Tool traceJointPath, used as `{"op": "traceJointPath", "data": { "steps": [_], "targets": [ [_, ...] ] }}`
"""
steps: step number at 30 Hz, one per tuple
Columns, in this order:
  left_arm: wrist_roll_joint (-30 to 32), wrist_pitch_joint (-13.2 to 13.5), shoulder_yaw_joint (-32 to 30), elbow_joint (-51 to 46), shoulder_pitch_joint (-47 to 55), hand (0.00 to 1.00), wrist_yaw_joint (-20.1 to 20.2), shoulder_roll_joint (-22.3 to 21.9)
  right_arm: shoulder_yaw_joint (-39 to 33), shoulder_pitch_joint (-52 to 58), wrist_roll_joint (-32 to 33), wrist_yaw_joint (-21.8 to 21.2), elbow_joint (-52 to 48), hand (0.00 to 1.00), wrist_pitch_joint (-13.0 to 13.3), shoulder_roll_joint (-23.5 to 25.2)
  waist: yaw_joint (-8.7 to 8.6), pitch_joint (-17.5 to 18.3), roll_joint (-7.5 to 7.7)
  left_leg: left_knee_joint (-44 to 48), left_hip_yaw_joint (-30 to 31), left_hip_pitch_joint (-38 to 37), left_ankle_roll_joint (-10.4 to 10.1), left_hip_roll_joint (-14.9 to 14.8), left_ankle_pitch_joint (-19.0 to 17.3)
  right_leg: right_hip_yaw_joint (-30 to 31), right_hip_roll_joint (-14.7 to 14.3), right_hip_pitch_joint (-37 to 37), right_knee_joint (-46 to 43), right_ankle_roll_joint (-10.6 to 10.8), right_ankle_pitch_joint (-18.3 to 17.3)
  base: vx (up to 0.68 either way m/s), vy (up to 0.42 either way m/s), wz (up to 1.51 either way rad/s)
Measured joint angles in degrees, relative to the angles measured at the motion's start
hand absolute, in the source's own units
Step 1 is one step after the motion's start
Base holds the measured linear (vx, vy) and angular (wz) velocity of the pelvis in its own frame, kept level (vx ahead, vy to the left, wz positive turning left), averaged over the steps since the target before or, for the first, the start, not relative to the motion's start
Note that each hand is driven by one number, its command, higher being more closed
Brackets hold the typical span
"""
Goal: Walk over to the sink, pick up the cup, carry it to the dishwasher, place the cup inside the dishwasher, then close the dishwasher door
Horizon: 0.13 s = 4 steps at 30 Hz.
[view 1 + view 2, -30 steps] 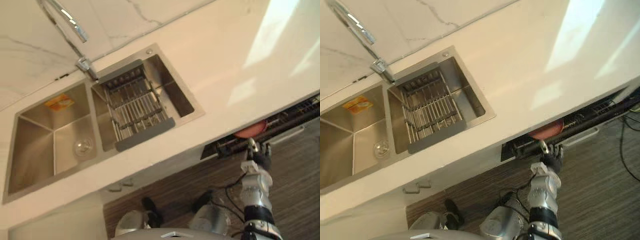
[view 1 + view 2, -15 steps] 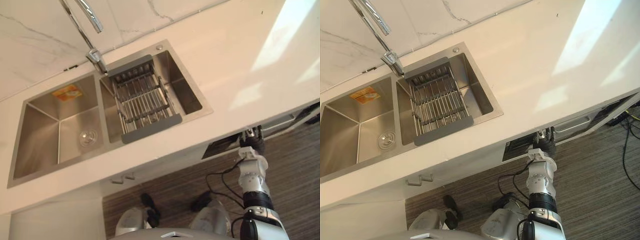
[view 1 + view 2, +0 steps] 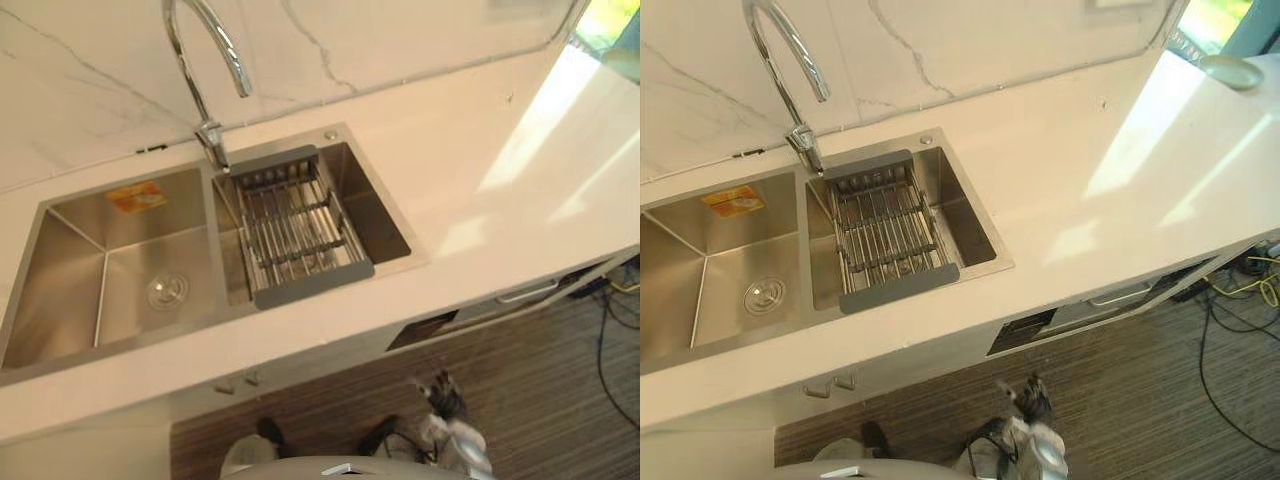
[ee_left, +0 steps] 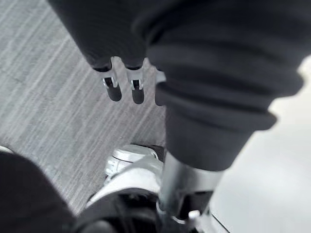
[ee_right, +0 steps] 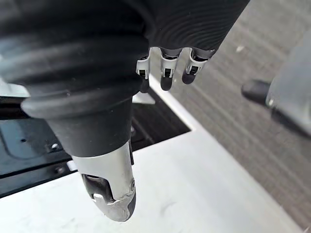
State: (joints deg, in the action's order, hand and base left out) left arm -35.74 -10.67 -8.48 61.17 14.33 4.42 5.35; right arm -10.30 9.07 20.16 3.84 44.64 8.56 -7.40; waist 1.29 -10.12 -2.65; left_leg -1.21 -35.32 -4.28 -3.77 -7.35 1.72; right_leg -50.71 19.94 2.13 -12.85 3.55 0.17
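Right hand (image 5: 165, 73) fingers slack, empty. Left hand (image 4: 137, 86) same, over floor (image 4: 43, 97). Dishwasher door (image 3: 1118, 297) just past right hand, slightly ajar. Cup: can't tell where, probably behind door. Likely light, rigid, slippery; grasp round body. Sink (image 3: 720, 270) farther.

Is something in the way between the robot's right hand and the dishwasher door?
Nothing visible is in the way. The right hand hangs low in front of the dishwasher door, with just floor between them. The door looks almost shut, with a dark gap at one end.
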Motion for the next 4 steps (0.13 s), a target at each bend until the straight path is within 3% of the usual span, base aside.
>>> {"op": "traceJointPath", "data": {
  "steps": [3,4],
  "targets": [
    [-0.1,-2.8,2.4,-0.6,0.0,0.00,3.7,2.0,-1.2,0.8,-2.3,0.1,4.6,0.00,-0.5,0.0,0.05,1.0,2.07,-0.1,-0.5,-1.1,0.7,1.7,-1.4,1.2,2.2,0.4,-2.6,0.5,0.0,0.05,0.095,-0.05],
    [-0.7,-4.3,3.6,-1.5,-0.3,0.00,6.6,2.3,-1.3,1.0,-2.5,0.0,6.6,0.00,-0.5,-0.1,-0.19,1.5,2.85,-0.5,0.0,-1.1,1.0,2.9,-1.7,1.4,4.3,1.1,-5.6,-0.3,0.3,0.04,0.059,0.13]
  ]
}}
